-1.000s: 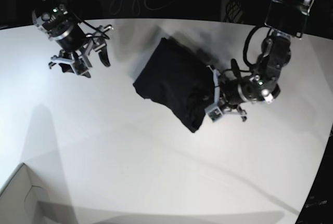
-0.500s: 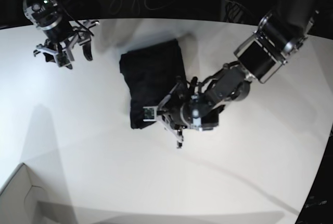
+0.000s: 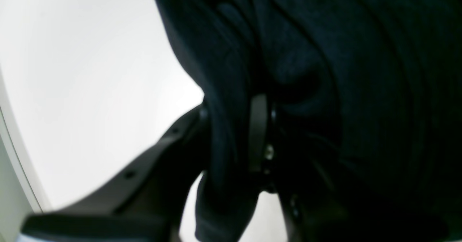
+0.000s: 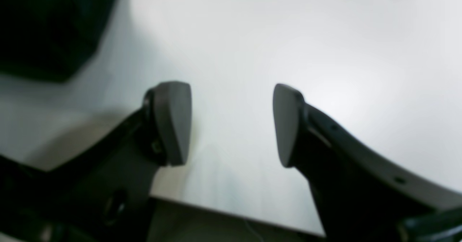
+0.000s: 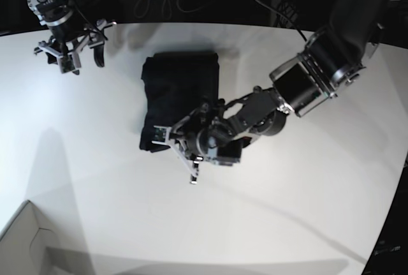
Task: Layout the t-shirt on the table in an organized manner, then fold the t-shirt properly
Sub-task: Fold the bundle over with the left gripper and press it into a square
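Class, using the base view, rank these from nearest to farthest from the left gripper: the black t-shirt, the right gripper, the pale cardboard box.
1. Black t-shirt: pinched in the left gripper.
2. Pale cardboard box: bottom-left corner.
3. Right gripper: top-left, open.

The right gripper (image 4: 231, 124) hangs over the table (image 4: 325, 47), its two grey pads (image 4: 173, 121) spread apart with nothing between them. Up left of them lies the t-shirt (image 4: 47, 25), blurred.
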Robot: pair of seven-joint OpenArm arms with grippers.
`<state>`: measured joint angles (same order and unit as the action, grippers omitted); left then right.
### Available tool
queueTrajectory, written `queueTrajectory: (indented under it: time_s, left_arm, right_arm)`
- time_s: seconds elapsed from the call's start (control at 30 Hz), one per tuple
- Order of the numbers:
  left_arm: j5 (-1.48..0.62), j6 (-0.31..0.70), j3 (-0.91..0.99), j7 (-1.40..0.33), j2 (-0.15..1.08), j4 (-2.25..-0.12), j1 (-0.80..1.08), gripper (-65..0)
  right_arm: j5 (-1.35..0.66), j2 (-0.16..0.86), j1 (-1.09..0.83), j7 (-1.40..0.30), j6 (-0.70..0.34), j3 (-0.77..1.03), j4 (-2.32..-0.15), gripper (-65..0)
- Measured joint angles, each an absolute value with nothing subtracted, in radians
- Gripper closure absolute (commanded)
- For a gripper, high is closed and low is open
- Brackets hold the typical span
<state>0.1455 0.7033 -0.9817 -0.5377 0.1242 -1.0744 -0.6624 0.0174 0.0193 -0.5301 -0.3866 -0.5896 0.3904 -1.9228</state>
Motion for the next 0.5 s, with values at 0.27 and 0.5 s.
queueTrajectory:
  time_s: [0.27, 0.5]
  left_arm:
    - [0.147, 0.703, -0.982, -0.542, 0.133, -1.098, -0.663, -27.9]
    - [0.229, 0.707, -0.863, -0.549, 0.149, -1.214, -0.669, -32.5]
  right_arm:
    - [0.014, 0.009, -0.543, -0.391, -0.590, 0.397, -1.935, -36.2]
    - [0.014, 0.008, -0.544, -0.392, -0.590, 0.399, -1.942, -36.2]
